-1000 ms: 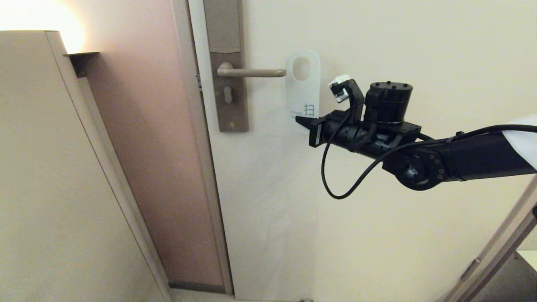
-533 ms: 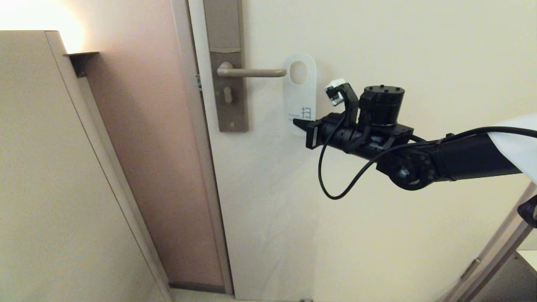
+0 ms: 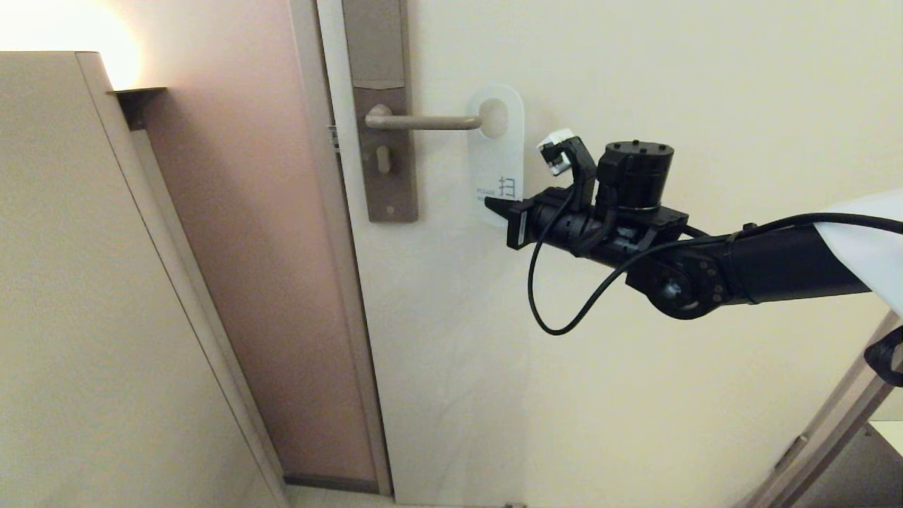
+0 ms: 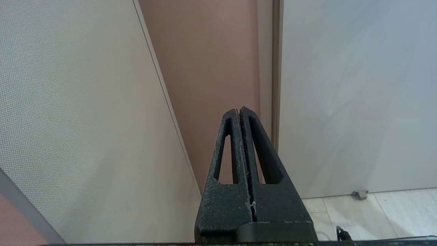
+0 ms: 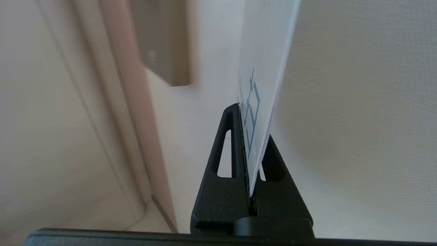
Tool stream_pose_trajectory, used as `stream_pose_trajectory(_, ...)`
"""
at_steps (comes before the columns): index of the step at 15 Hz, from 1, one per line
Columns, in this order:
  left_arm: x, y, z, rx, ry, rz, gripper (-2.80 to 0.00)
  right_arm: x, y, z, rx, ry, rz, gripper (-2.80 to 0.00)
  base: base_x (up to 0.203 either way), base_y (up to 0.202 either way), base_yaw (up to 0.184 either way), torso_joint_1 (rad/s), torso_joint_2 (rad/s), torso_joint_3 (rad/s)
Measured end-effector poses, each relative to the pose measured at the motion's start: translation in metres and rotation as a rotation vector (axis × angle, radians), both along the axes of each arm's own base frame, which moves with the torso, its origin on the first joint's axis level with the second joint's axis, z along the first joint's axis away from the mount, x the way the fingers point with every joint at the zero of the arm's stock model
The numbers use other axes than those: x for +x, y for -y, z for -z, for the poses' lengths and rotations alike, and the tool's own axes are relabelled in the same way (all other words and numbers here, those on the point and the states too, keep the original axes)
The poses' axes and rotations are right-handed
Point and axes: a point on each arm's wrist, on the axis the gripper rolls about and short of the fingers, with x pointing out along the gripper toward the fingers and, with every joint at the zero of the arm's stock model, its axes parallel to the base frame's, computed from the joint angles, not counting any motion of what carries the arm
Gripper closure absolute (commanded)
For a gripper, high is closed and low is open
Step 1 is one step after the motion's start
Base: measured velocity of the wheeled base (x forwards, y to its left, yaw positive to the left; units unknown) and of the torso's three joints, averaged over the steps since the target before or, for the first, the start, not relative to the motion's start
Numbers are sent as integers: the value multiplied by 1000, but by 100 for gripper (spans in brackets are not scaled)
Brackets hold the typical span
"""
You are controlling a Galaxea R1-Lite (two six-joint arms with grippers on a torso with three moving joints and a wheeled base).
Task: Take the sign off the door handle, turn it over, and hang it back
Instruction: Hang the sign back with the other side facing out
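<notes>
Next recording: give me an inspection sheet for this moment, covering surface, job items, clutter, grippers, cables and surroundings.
Surface: cream door, shut in its frame.
Job's things: sign, white face outward, its hole at the tip of the door handle.
Clutter: nothing seen.
Grippers: right gripper shut on the sign's lower end; left gripper shut, empty, parked low.
Cables: black cable loops below the right wrist.
Surroundings: beige wall panel, lamp glow above it, tiled floor.
</notes>
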Motion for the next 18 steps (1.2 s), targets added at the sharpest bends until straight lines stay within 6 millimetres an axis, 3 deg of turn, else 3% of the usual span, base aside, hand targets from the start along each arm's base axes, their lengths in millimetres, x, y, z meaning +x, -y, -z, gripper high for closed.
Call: stream_pose_trajectory(18, 0, 0, 0, 0, 0, 0, 0, -13, -20, -9, 16, 9, -18, 0, 0, 0, 0, 0, 0, 0)
